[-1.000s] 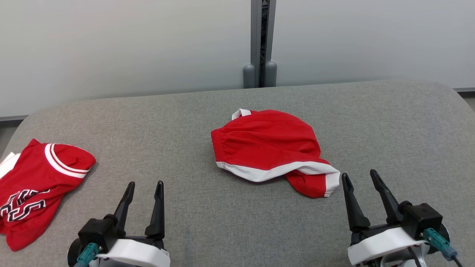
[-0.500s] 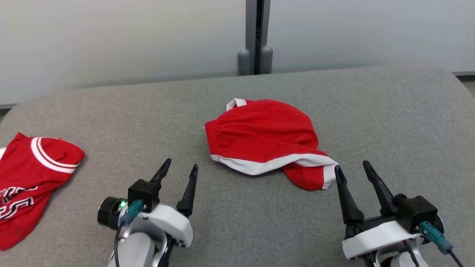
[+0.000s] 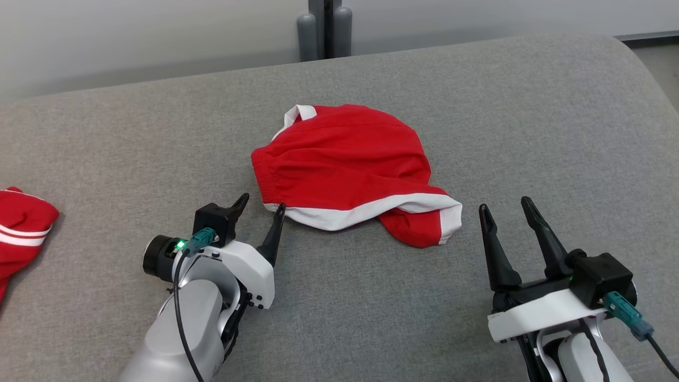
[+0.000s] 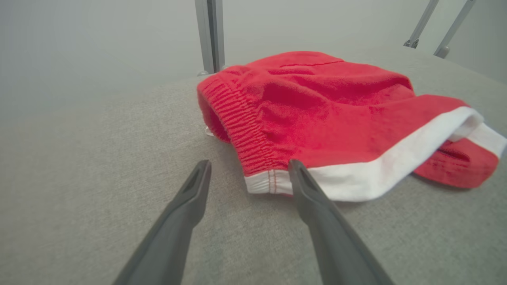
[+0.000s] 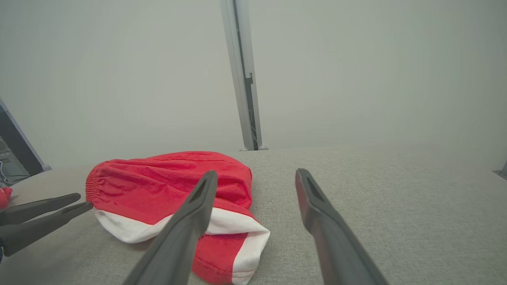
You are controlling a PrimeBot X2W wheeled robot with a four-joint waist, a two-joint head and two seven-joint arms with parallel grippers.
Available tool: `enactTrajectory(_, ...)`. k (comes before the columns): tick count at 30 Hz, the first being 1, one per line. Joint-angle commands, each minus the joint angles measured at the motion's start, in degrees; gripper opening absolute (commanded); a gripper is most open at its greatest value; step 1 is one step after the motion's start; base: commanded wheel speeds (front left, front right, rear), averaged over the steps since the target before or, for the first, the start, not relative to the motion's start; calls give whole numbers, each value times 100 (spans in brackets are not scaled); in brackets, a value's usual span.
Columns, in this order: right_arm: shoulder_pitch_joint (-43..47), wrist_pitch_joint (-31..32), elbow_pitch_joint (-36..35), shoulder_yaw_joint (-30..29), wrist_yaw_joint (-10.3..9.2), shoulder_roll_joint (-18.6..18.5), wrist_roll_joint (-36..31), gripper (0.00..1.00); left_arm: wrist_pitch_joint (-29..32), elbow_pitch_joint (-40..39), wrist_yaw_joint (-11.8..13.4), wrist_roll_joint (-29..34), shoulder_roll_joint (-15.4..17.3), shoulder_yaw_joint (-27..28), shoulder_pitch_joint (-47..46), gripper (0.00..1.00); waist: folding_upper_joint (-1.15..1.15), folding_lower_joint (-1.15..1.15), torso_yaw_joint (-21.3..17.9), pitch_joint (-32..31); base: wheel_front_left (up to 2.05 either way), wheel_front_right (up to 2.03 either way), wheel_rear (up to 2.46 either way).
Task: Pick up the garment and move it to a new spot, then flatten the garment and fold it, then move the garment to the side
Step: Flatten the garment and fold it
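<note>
The garment [image 3: 350, 170] is a pair of red shorts with white trim, crumpled in the middle of the grey padded table [image 3: 530, 132]. My left gripper [image 3: 261, 205] is open, its fingertips right at the shorts' near-left corner by the ribbed waistband; in the left wrist view the garment [image 4: 317, 122] lies just beyond the open left gripper [image 4: 249, 168]. My right gripper [image 3: 504, 206] is open and empty, a little right of the shorts' white-edged leg. In the right wrist view the right gripper [image 5: 256, 176] points past the garment [image 5: 170, 186].
A second red garment [image 3: 21, 233] with white stripes lies at the table's left edge. A grey post [image 3: 324, 26] stands behind the table against a pale wall. Bare grey surface stretches to the right and in front of the shorts.
The head camera has tilted down and shifted. My left arm has reached forward and right, bringing its open fingertips up to the shorts' near-left corner. The right gripper has barely moved.
</note>
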Motion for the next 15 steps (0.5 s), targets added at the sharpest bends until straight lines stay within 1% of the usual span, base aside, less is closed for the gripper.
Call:
enactTrajectory(1, -51, -38, -10, -16, 9, -35, 13, 100, -23, 23, -7, -31, 26, -6, -82, 100, 0, 0, -86, 80, 0, 0, 0)
enactTrajectory(5, -130, -38, -45, -18, 9, -36, 28, 100, -28, 364, -90, -190, 27, -216, -377, 100, 0, 0, -221, 202, 0, 0, 0)
enactTrajectory(6, -127, -38, -46, -20, 9, -36, 32, 100, -27, 428, -104, -216, 27, -247, -423, 44, 0, 0, -240, 213, 0, 0, 0)
enactTrajectory(7, -135, -38, -45, -22, 9, -36, 34, 100, -29, 483, -94, -239, 25, -273, -461, 29, 0, 0, -256, 222, 0, 0, 0)
enactTrajectory(8, -135, -38, -45, -22, 9, -36, 34, 100, -29, 483, -94, -239, 25, -273, -461, 29, 0, 0, -256, 222, 0, 0, 0)
enactTrajectory(9, -149, -38, -49, -41, 9, -36, 32, 100, -33, 552, -103, -289, 26, -309, -538, 0, 0, 0, -281, 231, 0, 0, 0)
enactTrajectory(15, -92, -38, -75, -122, 9, -34, 31, 100, -33, 224, -76, -412, 32, -72, -348, 0, 0, 0, -208, 186, 0, 0, 0)
